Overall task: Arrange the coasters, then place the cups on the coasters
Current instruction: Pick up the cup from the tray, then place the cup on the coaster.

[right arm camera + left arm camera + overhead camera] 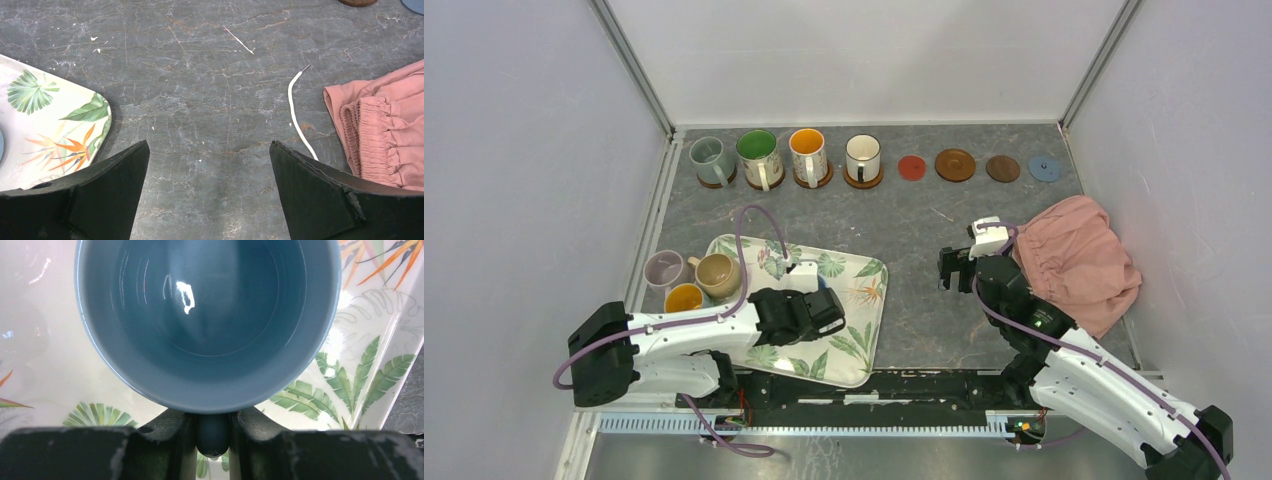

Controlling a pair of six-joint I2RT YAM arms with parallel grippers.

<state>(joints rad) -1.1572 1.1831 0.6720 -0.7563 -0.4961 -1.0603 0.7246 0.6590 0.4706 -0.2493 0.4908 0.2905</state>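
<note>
Blue cup (pixel 207 325): upright on the leaf-print tray (pixel 365 385), directly ahead of the left hand (pixel 212 432), mouth open to the wrist camera. Handle pinched between the two fingers (pixel 165 440), which are pressed in with nothing but the handle between them.

Glazed ceramic, going by the shine: stiff, smooth, probably slippery, and liable to chip or break if dropped or knocked. Handle judged the surest hold, since the wall is round and glossy. Most of the weight sits forward of the grip, so likely to sag or swing about the handle on lifting. Better raised slowly and kept level.

Raised tray rim close on the right of the left hand, to be cleared before any sideways travel. Off to its left, beside the tray, three more cups (pixel 717 274) standing close together. Far ahead and slightly left, four cups (pixel 809 152) set on coasters. Far ahead and to the right, four unused coasters in a row: red (pixel 911 167), dark brown (pixel 955 165), brown (pixel 1002 168), grey-blue (pixel 1044 168). Open stretch of surface (pixel 914 215) between tray and that row.

Right hand (pixel 209 145) spread wide, holding nothing, over the surface well to the right of the left hand. Pink cloth (pixel 385 125) on its right, thin white cord (pixel 295 110) just ahead. Walls close on both sides.
</note>
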